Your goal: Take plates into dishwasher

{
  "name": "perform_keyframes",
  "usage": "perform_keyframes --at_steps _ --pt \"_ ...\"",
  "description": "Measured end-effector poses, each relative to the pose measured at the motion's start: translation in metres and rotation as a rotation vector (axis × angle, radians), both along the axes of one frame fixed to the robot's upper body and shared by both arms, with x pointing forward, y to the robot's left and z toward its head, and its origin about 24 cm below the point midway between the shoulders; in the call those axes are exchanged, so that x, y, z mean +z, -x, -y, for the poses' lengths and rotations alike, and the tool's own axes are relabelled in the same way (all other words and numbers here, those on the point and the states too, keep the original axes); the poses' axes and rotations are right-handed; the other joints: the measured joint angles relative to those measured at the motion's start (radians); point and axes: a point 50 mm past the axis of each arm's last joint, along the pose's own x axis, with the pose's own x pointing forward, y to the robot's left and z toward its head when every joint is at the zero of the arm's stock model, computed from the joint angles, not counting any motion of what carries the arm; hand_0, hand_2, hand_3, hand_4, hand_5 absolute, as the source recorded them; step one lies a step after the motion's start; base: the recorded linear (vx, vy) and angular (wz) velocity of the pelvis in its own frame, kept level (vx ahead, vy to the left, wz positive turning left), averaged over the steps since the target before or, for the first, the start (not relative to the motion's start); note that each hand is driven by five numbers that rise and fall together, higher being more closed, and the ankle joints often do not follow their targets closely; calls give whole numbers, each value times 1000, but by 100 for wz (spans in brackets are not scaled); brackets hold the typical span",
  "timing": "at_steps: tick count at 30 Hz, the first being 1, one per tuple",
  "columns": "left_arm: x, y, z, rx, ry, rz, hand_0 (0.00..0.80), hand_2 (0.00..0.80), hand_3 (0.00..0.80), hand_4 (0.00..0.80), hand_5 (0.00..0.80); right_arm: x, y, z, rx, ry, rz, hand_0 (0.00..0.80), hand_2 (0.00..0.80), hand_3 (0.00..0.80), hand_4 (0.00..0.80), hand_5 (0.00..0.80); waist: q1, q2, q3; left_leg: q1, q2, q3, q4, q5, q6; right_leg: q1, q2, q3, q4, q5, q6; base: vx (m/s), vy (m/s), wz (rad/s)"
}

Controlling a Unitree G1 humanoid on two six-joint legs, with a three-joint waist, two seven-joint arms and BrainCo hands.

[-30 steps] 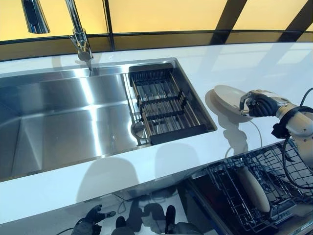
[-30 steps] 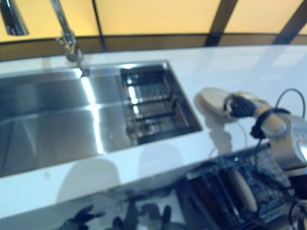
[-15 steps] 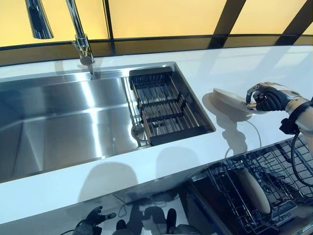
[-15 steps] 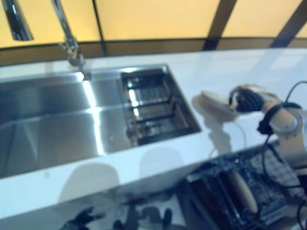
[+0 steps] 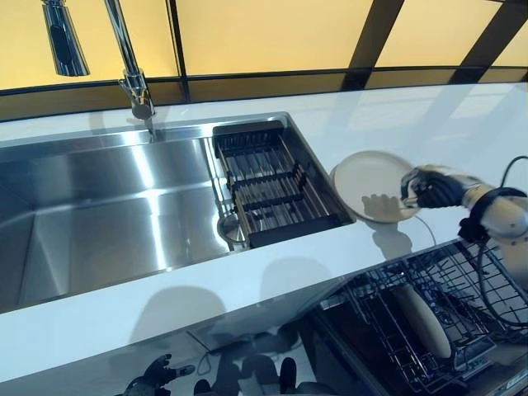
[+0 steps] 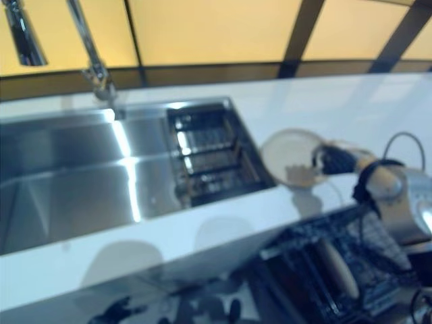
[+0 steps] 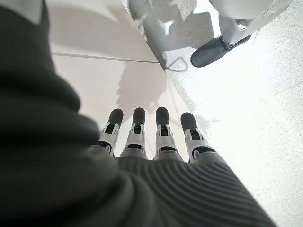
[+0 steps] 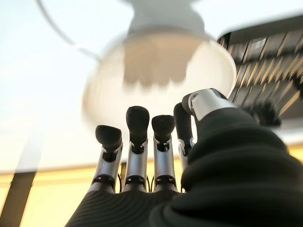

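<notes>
The right robot hand (image 5: 436, 188) has its fingers closed beside the near rim of a cream plate (image 5: 367, 183), holding nothing. The plate is tilted, its face turned up toward the camera. It extends from the hand toward the sink (image 5: 99, 206), over the white desk (image 5: 272, 272) and just beside the black drying rack (image 5: 268, 186) that sits in the sink's right end. In the right wrist view the plate (image 8: 156, 71) fills the space just past the fingertips (image 8: 137, 116). Below and in front of this hand, the dishwasher rack (image 5: 437, 305) stands pulled out, with another cream plate (image 5: 425, 318) standing on edge between its wires. A tap (image 5: 132, 74) rises behind the sink, well apart from the hand. The left robot hand (image 7: 156, 142) hangs low beside the cabinet front, fingers straight and holding nothing.
</notes>
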Motion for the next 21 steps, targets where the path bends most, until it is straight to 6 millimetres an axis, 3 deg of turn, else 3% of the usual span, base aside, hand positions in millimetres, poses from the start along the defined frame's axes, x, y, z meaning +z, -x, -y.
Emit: perform_keyframes --at_steps 6,13,14,16,17,18,21 --pt "1 -2 0 -2 -1 3 0 0 0 0 0 -31 -4 -4 -6 4 -98 800 800 800 800 800 4 1 2 -6 0 -1 0 0 0 -5 0 -1 0 0 0 0 0 0" --pt "1 -6 0 -4 -1 10 0 0 0 0 0 -35 -7 -2 -26 -16 -86 800 800 800 800 800 14 7 14 -13 0 -9 0 -1 2 -7 -1 -9 -3 -1 0 -3 2 2" --pt "2 -6 0 -4 -1 11 0 0 0 0 0 -34 -7 -2 -27 -14 -81 700 700 700 700 700 16 8 15 -15 0 -10 0 -1 2 -9 -1 -9 -3 -1 0 0 0 0" --pt "2 -9 0 -6 -1 16 0 0 0 0 0 -33 -7 -1 -30 -1 -66 154 154 154 154 154 22 7 16 -19 0 -10 0 0 0 -14 -1 -9 -3 -1 0 0 0 0" --pt "2 -9 0 -7 -1 19 0 0 0 0 0 -31 -8 -1 -32 -1 -56 129 129 129 129 129 23 6 17 -20 0 -10 0 0 0 -14 -1 -9 -3 -1 0 0 0 0" --pt "3 -10 0 -7 -1 21 0 0 0 0 0 -28 -9 -2 -32 6 -42 0 0 0 0 0 23 6 19 -20 0 -10 0 0 0 -14 -1 -10 -3 -1 0 0 0 0" --pt "3 -12 0 -9 -1 25 0 0 0 0 0 -21 -12 -2 -31 13 -13 0 0 0 0 0 23 5 30 -20 0 -10 0 1 0 -14 -1 -10 -2 -1 0 0 0 0"
